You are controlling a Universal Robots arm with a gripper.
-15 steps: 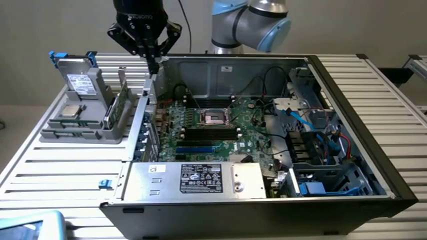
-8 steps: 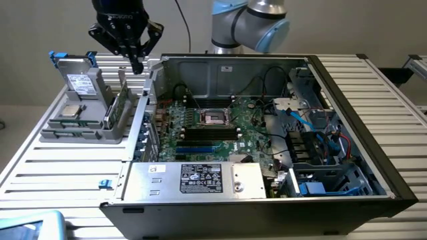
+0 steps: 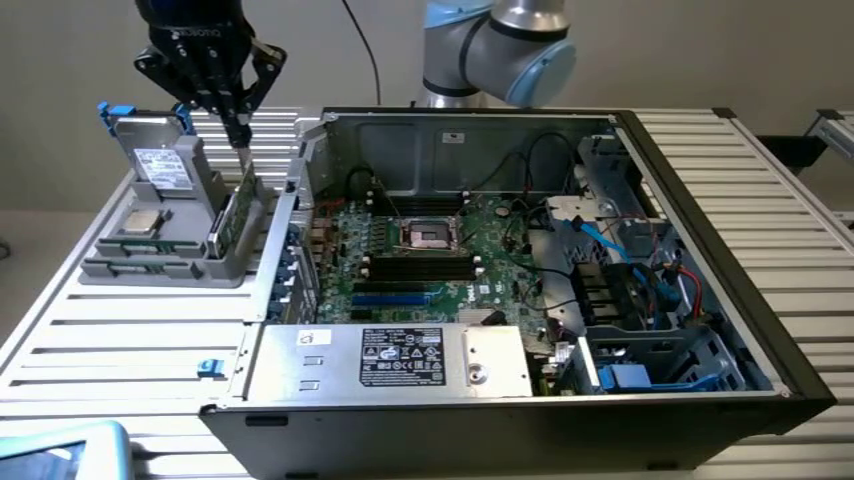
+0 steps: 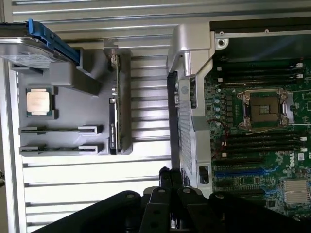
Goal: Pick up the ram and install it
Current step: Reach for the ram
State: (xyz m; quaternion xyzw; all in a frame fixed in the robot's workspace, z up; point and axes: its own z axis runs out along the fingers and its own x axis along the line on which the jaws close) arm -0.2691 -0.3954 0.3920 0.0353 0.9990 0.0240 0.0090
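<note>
Jaws are pressed tight together with nothing between them, as far as can be seen. They point straight down from the black wrist (image 3: 200,30). The arm's big grey and blue joint (image 3: 501,45) sits high up, to the exterior view's right of the jaws.

Right under the jaws stands a wide green card (image 3: 238,215) on its edge, not touching them. It sits in a grey plastic holder (image 3: 160,268) with smooth walls and slots.

The ram (image 4: 60,130) is not in the jaws. It lies on its thin edge in a slot of the holder, well apart from the jaws and lower down. It is a long, thin, dark green stick. A second stick like it (image 4: 60,148) rests in the next slot, just beside it.

Near the sticks lies a flat, shiny, square chip (image 4: 38,102). A silver metal box with a blue handle (image 3: 167,165) leans at the far end of the holder.

The holder rests on a desk (image 3: 120,340) made of pale, ribbed metal strips. To the exterior view's right of the jaws lies an open black computer case (image 3: 534,420). Inside is a green board (image 3: 521,245) with long black slots (image 3: 424,266).
</note>
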